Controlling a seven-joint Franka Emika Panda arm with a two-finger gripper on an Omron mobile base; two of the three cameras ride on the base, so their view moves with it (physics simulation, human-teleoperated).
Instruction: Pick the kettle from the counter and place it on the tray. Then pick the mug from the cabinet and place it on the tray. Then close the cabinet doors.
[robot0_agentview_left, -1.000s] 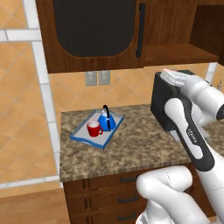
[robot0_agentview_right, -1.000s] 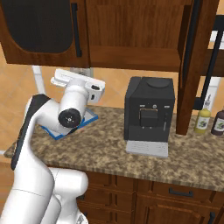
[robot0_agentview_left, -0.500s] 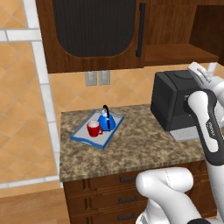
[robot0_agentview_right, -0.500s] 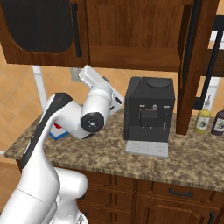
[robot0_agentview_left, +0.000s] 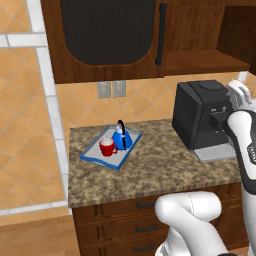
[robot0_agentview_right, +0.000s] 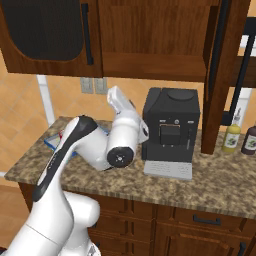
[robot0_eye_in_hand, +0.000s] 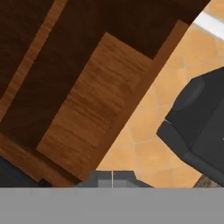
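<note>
The kettle (robot0_agentview_left: 121, 139) and mug (robot0_agentview_left: 106, 147) sit side by side on the tray (robot0_agentview_left: 95, 156), at the counter's (robot0_agentview_left: 150, 170) nine o'clock end. The coffee machine (robot0_agentview_left: 200, 117) stands at three o'clock. The gripper (robot0_eye_in_hand: 112, 178), pressed together and empty, faces the cabinet (robot0_eye_in_hand: 83, 105) shelf.

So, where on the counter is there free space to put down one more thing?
The counter is bare in front of the tray and in the wide strip between tray and coffee machine. The tray itself is crowded: mug and kettle sit close together. Right of the machine stand two bottles.
</note>
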